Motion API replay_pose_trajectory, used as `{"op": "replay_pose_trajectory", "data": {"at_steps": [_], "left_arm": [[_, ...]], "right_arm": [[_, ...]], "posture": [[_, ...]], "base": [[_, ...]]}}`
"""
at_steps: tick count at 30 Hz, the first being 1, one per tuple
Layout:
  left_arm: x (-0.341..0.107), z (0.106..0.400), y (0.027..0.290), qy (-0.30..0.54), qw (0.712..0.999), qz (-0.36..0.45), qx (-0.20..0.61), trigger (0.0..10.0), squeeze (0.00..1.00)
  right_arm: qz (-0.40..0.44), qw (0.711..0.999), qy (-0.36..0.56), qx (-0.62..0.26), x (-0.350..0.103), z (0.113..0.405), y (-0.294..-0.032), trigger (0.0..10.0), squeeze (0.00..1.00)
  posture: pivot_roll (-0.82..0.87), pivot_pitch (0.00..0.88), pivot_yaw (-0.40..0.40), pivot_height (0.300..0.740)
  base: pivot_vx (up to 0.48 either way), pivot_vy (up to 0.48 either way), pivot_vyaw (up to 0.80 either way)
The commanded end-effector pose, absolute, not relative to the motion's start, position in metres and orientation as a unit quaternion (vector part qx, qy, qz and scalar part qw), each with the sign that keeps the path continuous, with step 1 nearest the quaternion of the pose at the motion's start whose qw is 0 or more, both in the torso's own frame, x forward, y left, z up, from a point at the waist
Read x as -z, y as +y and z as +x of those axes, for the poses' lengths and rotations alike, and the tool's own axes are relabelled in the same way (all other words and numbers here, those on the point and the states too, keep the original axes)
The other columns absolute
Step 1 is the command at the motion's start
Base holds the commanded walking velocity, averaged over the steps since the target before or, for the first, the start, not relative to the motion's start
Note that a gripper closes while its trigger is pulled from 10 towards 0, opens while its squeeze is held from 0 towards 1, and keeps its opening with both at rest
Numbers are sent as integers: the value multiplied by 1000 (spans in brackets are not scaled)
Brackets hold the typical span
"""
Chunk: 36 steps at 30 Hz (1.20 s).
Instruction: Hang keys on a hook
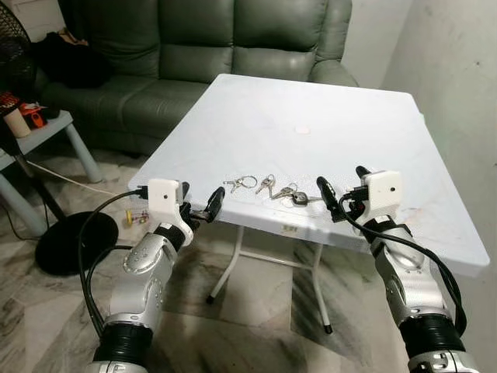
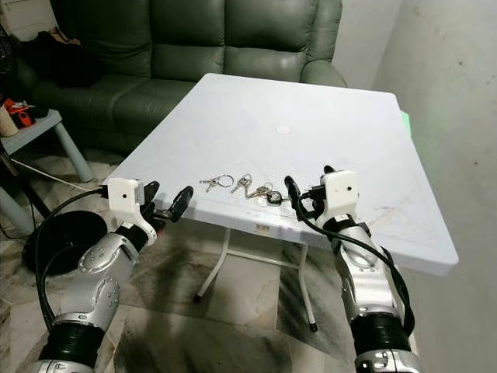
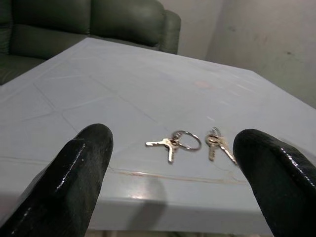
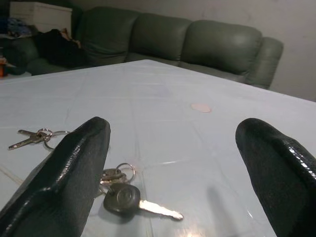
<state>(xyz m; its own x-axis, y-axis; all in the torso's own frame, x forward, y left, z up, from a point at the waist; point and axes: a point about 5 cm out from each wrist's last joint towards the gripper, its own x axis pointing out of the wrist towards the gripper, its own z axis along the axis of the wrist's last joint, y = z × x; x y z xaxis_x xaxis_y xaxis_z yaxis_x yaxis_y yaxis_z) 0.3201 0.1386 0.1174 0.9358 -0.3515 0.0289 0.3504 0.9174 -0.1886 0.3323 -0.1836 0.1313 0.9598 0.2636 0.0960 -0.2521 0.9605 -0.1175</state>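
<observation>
Three bunches of keys lie in a row near the front edge of the white folding table [image 1: 311, 101]: one on a large ring [image 1: 241, 184], a small pair [image 1: 265, 184], and one with a black-headed key [image 1: 295, 196]. My left gripper [image 1: 200, 198] is open, level with the table's front-left edge and short of the ringed keys [image 3: 175, 142]. My right gripper [image 1: 343, 180] is open over the table, just right of the black-headed key [image 4: 128, 198]. Nothing sits between either pair of fingers.
A green sofa [image 1: 202, 47] stands behind the table. At the left are a low side table [image 1: 46, 128], a black fan base [image 1: 66, 241] and a cable on the floor. A plain wall [image 1: 458, 70] runs along the right. A small pink disc [image 1: 302, 130] lies mid-table.
</observation>
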Motion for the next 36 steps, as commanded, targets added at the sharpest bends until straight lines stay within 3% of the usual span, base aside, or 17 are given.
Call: {"op": "replay_pose_trajectory", "data": {"at_steps": [1, 36], "left_arm": [[-121, 320, 142, -3, 980, -90, 177, 10000, 0], [-124, 323, 146, -5, 980, -108, 169, 10000, 0]], "right_arm": [[-57, 987, -65, -136, -137, 336, -182, 10000, 0], [-35, 987, -69, -142, -132, 329, -172, 10000, 0]], "posture": [[-41, 0, -18, 740], [-50, 0, -14, 740]], "base": [[0, 0, 0], [0, 25, 0]]}}
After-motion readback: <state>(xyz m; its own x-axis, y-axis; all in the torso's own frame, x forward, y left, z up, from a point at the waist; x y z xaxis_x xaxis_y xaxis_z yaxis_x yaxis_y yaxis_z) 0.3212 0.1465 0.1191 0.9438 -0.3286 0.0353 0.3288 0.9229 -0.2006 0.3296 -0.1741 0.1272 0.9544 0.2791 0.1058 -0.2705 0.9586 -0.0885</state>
